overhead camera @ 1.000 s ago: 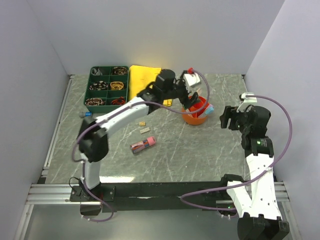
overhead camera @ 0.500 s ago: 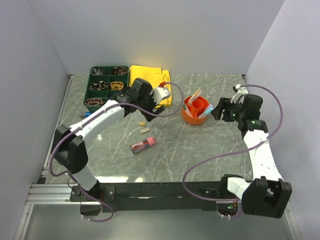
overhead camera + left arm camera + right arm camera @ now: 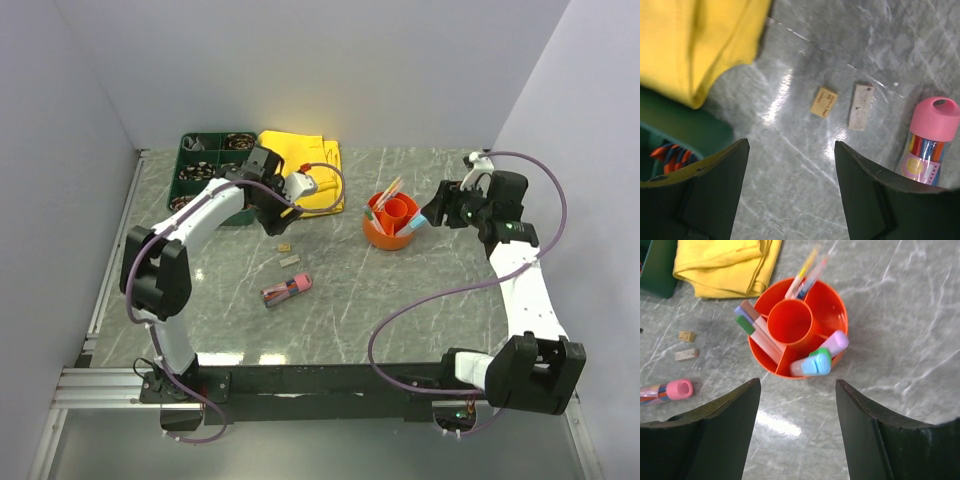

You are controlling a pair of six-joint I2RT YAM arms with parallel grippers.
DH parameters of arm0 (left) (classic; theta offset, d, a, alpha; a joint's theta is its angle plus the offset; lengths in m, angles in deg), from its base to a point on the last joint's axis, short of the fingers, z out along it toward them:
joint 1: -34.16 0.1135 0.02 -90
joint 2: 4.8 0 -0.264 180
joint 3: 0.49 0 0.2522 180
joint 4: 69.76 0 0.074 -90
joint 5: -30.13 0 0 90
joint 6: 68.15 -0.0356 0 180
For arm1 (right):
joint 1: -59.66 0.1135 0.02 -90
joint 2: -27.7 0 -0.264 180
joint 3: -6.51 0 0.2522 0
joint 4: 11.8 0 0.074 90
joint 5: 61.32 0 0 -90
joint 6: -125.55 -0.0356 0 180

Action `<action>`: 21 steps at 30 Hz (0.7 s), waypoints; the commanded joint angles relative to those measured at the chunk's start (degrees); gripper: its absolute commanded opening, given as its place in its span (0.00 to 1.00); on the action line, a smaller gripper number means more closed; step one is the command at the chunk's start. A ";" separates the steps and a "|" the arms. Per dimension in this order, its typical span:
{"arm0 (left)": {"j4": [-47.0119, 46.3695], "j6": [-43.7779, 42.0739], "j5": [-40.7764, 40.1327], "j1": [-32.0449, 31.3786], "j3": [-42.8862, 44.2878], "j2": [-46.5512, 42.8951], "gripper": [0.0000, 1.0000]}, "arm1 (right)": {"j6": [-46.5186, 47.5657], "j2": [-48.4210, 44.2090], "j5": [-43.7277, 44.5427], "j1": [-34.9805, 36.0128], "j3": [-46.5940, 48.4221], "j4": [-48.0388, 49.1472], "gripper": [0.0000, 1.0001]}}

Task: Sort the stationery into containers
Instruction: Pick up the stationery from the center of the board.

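Lying beyond left fingers (image 3: 715, 195): tan eraser (image 3: 823, 102)

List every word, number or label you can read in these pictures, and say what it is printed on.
No text is legible.
Tan eraser: dark print, too blurred.
Pink-capped tube: label, no readable words.
White pen in the orange pot: barrel print too small.

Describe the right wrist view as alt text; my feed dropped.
An orange divided pot holding several pens and highlighters sits just beyond the open, empty right hand. A yellow cloth lies upper left; two small blocks and a pink-capped tube lie left.
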 commanded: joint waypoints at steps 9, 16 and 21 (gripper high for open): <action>1.07 0.37 4.73 -0.67 2.27 5.64 0.73 | 4.54 6.83 1.94 0.07 7.98 -0.22 0.67; -0.34 0.81 3.94 -2.17 1.65 8.01 0.69 | 3.13 10.43 1.58 0.07 11.50 -0.13 0.68; -1.66 0.72 3.06 -4.71 0.33 9.06 0.70 | 3.84 11.31 1.93 0.16 13.17 -1.44 0.68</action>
